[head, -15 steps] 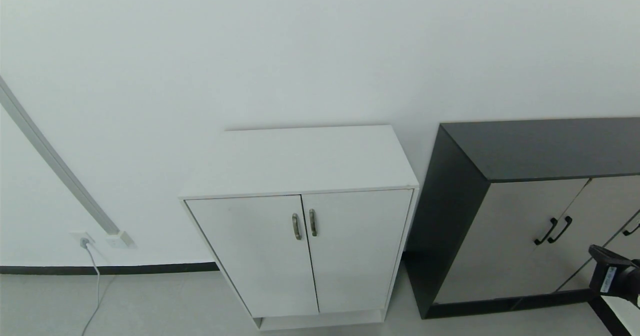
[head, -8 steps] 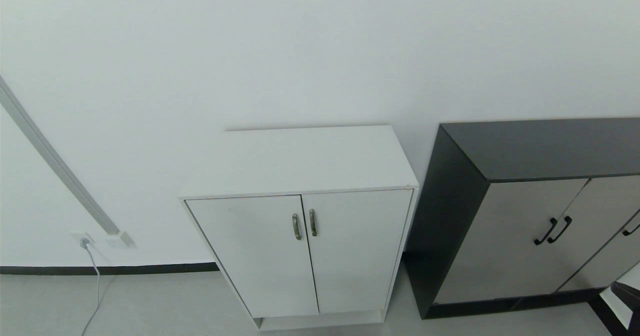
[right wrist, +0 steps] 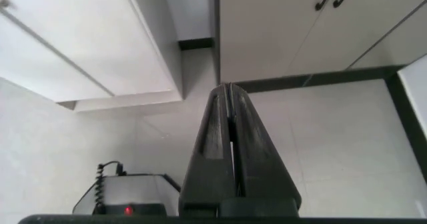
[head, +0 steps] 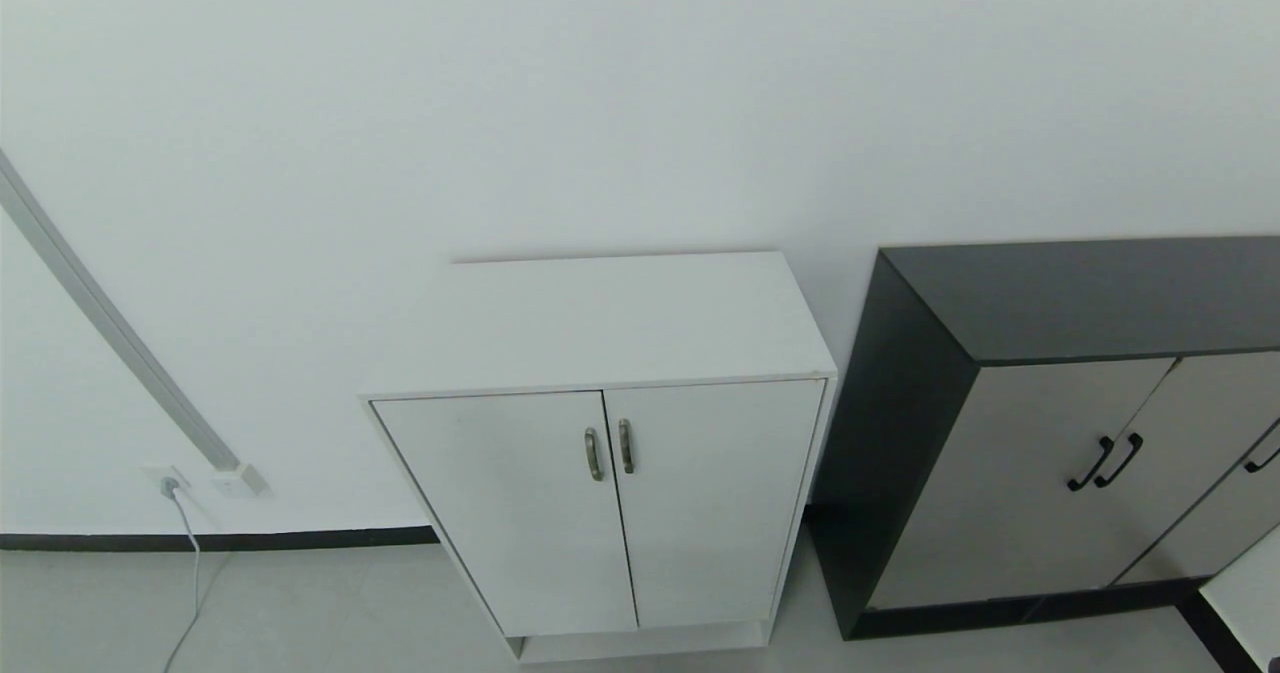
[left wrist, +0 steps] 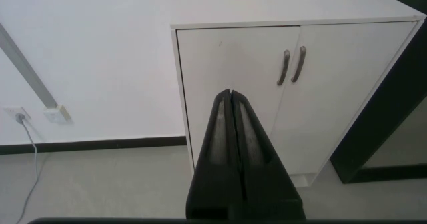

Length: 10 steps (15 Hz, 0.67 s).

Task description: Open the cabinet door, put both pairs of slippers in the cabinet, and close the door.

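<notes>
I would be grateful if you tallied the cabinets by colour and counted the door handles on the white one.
White cabinet: 1
Black cabinet: 1
Metal door handles: 2
Total: 4

You face a plain white wall [head: 640,103], evenly lit. Against it stands a dark cabinet [head: 1000,298] with pale grey doors [head: 1010,473], all shut, and black handles [head: 1119,461]. Well to the left of the dark cabinet a grey cable duct [head: 100,308] slants down the wall to a socket [head: 165,478], and a grey cord [head: 196,563] hangs from it to the light grey floor [head: 300,603]. A black skirting [head: 200,539] edges the wall there.
</notes>
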Available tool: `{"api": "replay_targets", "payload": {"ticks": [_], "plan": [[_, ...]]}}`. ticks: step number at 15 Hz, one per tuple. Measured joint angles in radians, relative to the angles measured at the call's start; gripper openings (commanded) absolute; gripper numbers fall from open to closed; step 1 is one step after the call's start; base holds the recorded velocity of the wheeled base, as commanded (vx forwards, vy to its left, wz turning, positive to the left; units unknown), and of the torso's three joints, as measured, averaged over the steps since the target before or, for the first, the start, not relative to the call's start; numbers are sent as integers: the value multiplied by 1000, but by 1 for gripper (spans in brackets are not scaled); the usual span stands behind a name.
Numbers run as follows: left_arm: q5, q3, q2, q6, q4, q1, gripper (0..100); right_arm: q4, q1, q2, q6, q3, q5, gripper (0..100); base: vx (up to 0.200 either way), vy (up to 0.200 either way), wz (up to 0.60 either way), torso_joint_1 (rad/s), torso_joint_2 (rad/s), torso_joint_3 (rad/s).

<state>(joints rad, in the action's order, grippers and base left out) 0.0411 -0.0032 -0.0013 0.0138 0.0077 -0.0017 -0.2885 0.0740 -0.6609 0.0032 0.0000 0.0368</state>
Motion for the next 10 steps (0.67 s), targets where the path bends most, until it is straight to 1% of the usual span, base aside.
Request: {"api": "replay_targets", "payload": {"ticks": [3,5,7,10], "plan": [[0,0,0,0,0,0,0,136,-5,114,-3,0,30,0,0,0,0,0,0,0],[0,0,0,0,0,0,0,197,-16,174,-4,0,32,0,0,0,0,0,0,0],[0,0,0,0,0,0,0,245,-29,222,-4,0,32,0,0,0,0,0,0,0],[0,0,0,0,0,0,0,256,-40,273,-5,-2,27,0,0,0,0,0,0,0]]}}
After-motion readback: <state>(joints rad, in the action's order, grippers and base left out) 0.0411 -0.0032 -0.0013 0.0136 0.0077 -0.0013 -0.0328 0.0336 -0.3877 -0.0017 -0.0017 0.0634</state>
